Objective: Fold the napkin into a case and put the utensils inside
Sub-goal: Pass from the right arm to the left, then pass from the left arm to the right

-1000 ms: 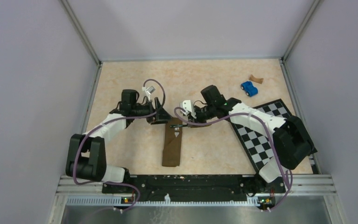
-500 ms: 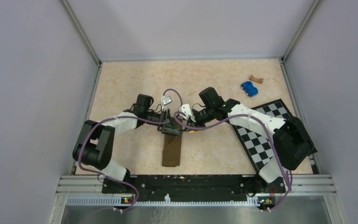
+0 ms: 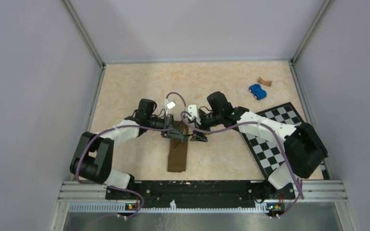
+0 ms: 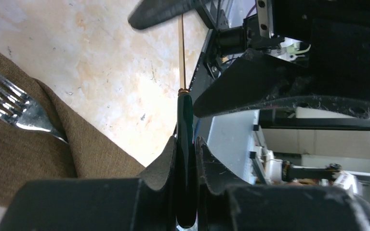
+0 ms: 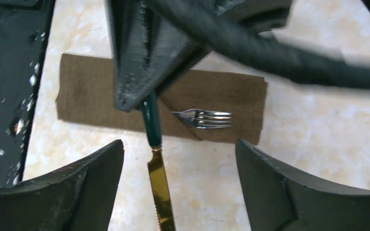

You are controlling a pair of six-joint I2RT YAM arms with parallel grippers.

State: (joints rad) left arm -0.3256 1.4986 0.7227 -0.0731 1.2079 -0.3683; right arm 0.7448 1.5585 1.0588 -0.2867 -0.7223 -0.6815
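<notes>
The dark brown napkin [image 3: 177,154] lies folded into a long narrow case [image 5: 221,91] on the table. A silver fork [image 5: 204,118] rests at its top end, tines out, handle tucked under a fold [image 4: 9,103]. The knife has a dark green handle [image 4: 185,125] and a gold serrated blade [image 5: 161,192]. My left gripper [image 4: 185,149] is shut on the green handle, above the case's top edge [image 3: 176,132]. My right gripper [image 5: 178,147] stands wide open with the blade between its fingers, touching neither. It sits just right of the left one [image 3: 197,137].
A black-and-white checkered board [image 3: 274,139] lies at the right under the right arm. A blue toy car [image 3: 257,91] and a small brown piece [image 3: 265,82] sit at the far right. Both arms meet over the table's middle.
My left gripper swung right to the case's top end and shut on the knife handle. My right gripper, which was shut on the knife, has opened wide and let it go.
</notes>
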